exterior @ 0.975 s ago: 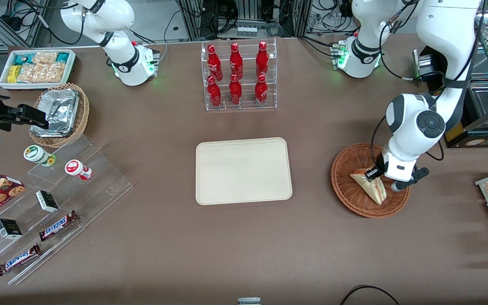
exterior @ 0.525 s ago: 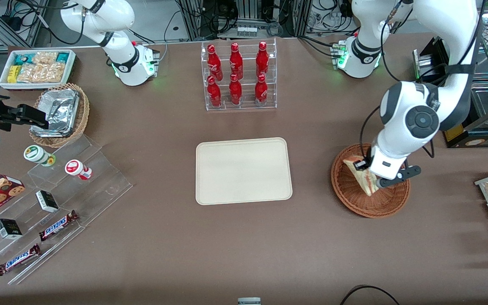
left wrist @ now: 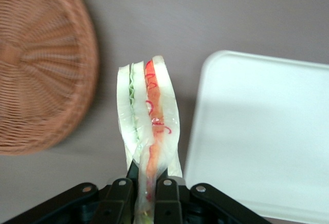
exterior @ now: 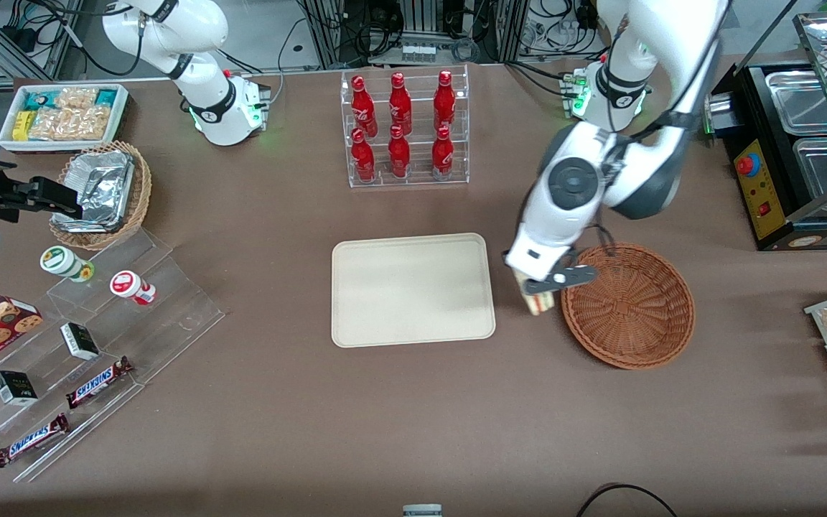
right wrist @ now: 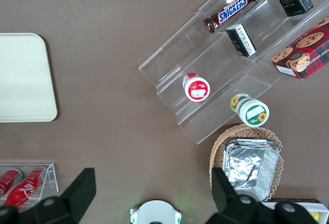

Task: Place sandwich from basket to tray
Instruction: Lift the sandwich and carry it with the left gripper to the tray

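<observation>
My gripper is shut on the sandwich, a clear-wrapped wedge of pale bread with green, red and orange filling at its cut edge. It hangs in the air over bare table, between the reddish-brown wicker basket and the cream tray. In the front view most of the sandwich is hidden under the wrist; only its lower tip shows. The basket holds nothing and the tray is bare.
A clear rack of red bottles stands farther from the front camera than the tray. Toward the parked arm's end are a tan basket with foil containers, a white snack bin and acrylic steps with snacks. A metal appliance stands at the working arm's end.
My gripper has lifted the sandwich out of the basket and carried it sideways toward the tray. The basket now holds nothing.
</observation>
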Controlling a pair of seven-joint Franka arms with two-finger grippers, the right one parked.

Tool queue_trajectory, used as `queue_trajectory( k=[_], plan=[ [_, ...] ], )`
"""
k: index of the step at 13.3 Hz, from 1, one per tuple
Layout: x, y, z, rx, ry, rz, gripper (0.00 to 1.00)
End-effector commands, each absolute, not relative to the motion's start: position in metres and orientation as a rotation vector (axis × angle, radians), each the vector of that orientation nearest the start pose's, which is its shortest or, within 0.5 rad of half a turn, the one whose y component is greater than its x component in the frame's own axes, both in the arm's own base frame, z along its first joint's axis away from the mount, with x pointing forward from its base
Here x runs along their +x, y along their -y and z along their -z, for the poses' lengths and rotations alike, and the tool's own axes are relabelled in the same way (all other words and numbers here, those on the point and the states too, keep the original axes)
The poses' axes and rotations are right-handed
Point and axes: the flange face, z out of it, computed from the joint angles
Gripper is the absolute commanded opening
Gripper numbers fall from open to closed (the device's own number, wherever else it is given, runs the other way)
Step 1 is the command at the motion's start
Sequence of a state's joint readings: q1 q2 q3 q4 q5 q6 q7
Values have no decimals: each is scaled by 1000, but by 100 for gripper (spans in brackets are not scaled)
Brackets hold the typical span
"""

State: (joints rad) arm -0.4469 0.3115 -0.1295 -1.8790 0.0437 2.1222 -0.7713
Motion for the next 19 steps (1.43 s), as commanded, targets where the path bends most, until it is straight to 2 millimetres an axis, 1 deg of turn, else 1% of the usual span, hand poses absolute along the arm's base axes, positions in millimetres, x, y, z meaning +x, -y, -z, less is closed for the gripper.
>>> queue_trajectory(
  k=[1, 2, 4, 7, 9, 10, 11, 13, 14, 15, 16, 19],
  plan=[
    [517, 394, -325, -3119, 214, -83, 0],
    [512, 413, -317, -3131, 206, -67, 0],
    [505, 434, -304, -3154, 189, -44, 0],
    [484, 471, -289, -3167, 93, -29, 0],
    [482, 496, -282, -3177, 112, -15, 0],
    [478, 512, -277, -3181, 97, -9, 0],
    [473, 522, -271, -3181, 77, -13, 0],
    [467, 526, -258, -3163, 47, -18, 0],
    [459, 535, -255, -3149, -9, 23, 0],
    [457, 538, -253, -3158, -28, 56, 0],
    [458, 538, -246, -3164, -21, 66, 0],
    [458, 540, -240, -3170, -26, 82, 0]
  ],
)
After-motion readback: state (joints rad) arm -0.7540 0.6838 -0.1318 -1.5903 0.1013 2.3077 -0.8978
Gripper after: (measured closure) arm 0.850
